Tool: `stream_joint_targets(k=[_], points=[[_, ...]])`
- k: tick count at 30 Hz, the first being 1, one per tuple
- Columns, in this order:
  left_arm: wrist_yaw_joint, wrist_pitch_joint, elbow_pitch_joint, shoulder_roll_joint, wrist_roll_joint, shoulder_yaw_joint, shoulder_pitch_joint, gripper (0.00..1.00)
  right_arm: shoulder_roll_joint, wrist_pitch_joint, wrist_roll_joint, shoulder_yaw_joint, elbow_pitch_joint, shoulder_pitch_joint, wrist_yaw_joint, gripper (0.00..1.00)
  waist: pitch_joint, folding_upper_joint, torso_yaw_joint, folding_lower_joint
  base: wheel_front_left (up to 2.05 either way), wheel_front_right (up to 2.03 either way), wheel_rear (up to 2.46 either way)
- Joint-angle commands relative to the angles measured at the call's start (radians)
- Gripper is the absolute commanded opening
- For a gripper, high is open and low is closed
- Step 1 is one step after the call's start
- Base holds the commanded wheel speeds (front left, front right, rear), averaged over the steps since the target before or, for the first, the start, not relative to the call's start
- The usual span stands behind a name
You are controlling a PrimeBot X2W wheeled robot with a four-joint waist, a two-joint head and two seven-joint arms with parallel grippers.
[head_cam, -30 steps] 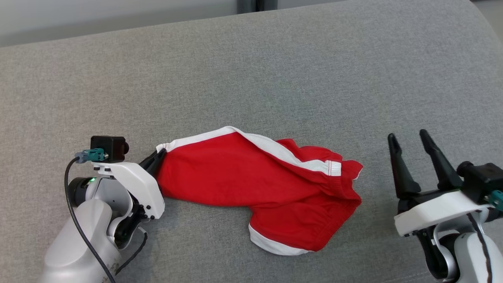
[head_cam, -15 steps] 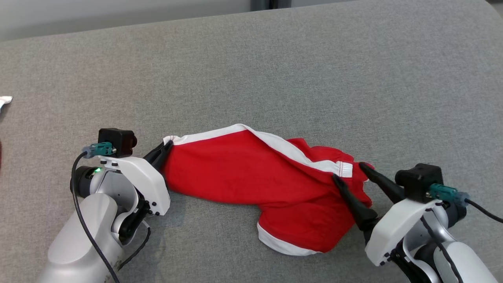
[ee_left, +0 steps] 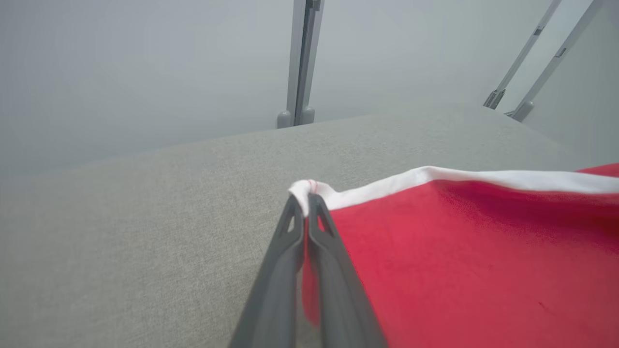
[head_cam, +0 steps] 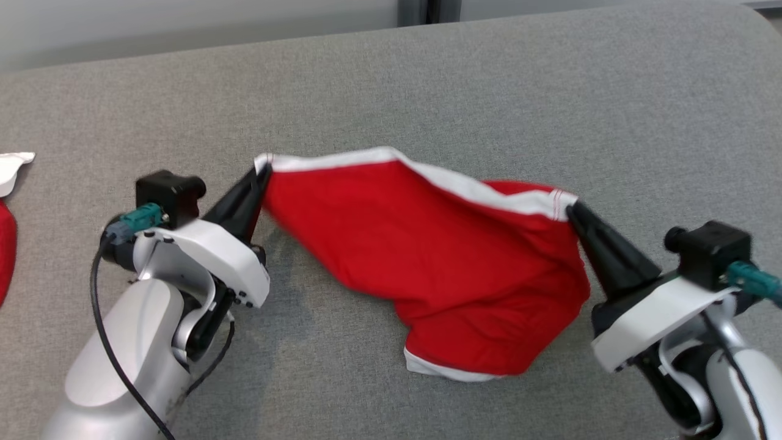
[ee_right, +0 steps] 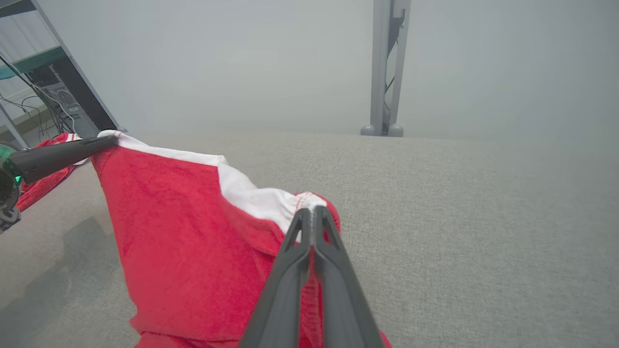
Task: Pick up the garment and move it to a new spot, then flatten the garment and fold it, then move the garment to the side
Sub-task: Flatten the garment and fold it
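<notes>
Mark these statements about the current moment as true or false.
1. The left gripper and right gripper are both shut on the red garment. True.
2. The garment lies folded flat. False: it hangs unfolded between the grippers.
3. The right gripper grips the garment's plain red middle. False: it pinches a white-trimmed corner.
4. Another red item lies at the far left of the grey surface. True.

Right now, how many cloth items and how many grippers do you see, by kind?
Red cloth items: 2, the held garment and another red cloth at the left edge.
Grippers: 2, left gripper and right gripper, both shut on the garment.
Total: 4.
</notes>
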Motion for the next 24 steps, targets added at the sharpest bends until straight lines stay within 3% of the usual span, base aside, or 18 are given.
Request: stream_joint_targets(k=[1, 15, 24], points=[[0.007, -0.008, -0.024, 0.008, 0.008, 0.01, -0.021, 0.0, -0.007, -0.015, -0.007, -0.012, -0.01, -0.018, 0.0, 0.0, -0.009, 0.0, 0.001, 0.0, 0.0, 0.0, 0.0], [0.111, 0.004, -0.517, 0.08, 0.093, 0.06, -0.106, 0.0, -0.025, -0.108, 0.025, -0.139, -0.065, -0.23, 0.0, 0.0, -0.096, 0.0, 0.009, 0.0, 0.0, 0.0, 0.0], [0.154, 0.052, -0.668, 0.109, 0.113, 0.074, -0.09, 0.0, -0.008, -0.113, 0.062, -0.161, -0.065, -0.254, 0.0, 0.0, -0.114, 0.0, 0.008, 0.0, 0.0, 0.0, 0.0]])
